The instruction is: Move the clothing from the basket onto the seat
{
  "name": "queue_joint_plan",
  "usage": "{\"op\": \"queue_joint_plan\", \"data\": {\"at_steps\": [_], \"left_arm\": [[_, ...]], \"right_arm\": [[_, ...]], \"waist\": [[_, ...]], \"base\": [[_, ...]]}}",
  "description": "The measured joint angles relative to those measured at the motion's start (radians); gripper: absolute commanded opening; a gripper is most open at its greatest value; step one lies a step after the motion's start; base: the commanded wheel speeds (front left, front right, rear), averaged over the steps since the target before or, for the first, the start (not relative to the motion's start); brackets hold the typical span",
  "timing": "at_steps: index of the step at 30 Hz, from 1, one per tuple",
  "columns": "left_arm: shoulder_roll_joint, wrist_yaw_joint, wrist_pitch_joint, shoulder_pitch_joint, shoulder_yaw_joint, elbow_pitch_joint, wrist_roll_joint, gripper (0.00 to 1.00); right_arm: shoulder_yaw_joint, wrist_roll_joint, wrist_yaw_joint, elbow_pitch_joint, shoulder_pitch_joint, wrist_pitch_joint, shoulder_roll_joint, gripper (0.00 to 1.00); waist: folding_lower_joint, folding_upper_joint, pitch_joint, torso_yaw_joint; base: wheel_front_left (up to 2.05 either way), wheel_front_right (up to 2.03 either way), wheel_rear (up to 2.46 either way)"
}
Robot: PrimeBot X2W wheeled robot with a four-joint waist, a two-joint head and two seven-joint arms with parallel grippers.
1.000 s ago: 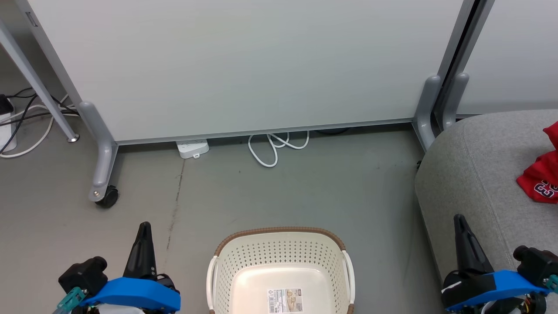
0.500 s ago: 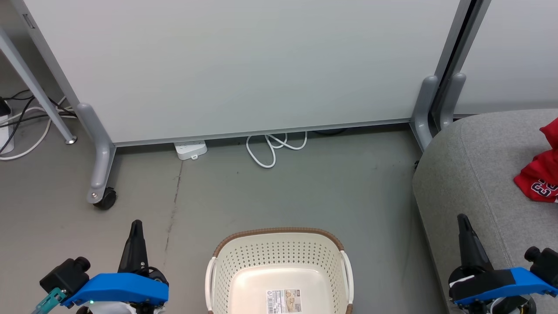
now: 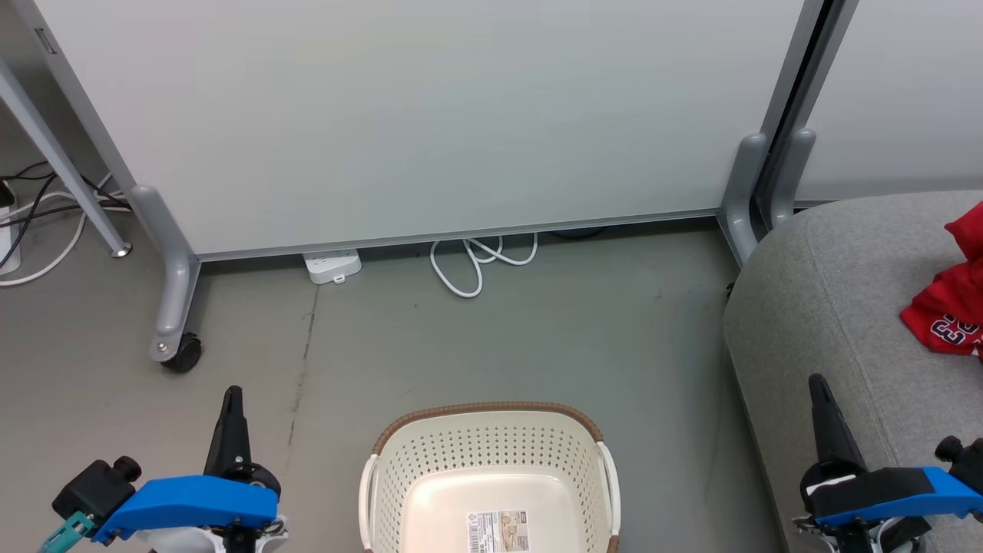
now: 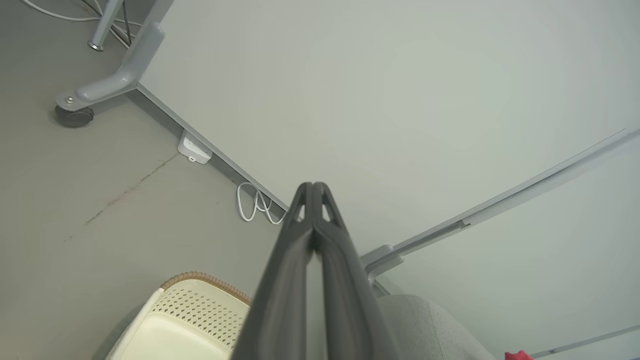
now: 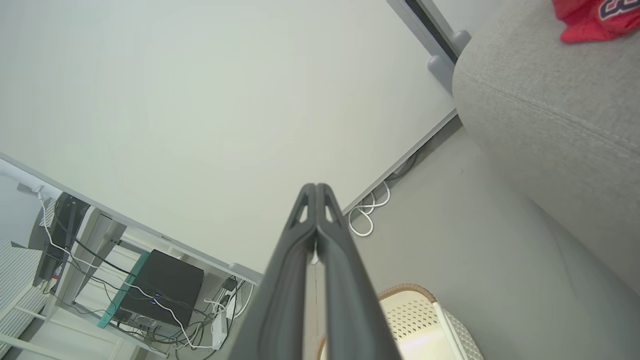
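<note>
Grey concrete floor (image 3: 537, 330) bore one cream perforated plastic basket (image 3: 491, 438); right, one grey upholstered seat (image 3: 829, 307) carried one red fabric clothing heap (image 3: 948, 315); left gripper (image 3: 232, 393) and right gripper (image 3: 816, 380) were closed, empty.

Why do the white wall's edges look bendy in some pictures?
Left wrist view: its wide-angle lens bows the panel frame; right wrist view: milder bending near the edges; head view: edges look straight, with soft, even light.

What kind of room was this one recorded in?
Probably an office or lab corner rather than a home: a wheeled partition panel, a power strip and white cable on the grey floor, and a computer tower amid wiring.
</note>
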Motion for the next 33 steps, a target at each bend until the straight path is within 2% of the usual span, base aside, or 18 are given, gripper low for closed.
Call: {"op": "queue_joint_plan", "data": {"at_steps": [33], "left_arm": [[0.000, -0.007, 0.089, -0.020, 0.040, -0.019, -0.349, 0.00]], "right_arm": [[-0.012, 0.364, 0.000, -0.009, -0.018, 0.088, -0.001, 0.00]], "waist": [[0.0000, 0.0000, -0.006, -0.015]], "base": [[0.00, 0.00, 0.00]]}}
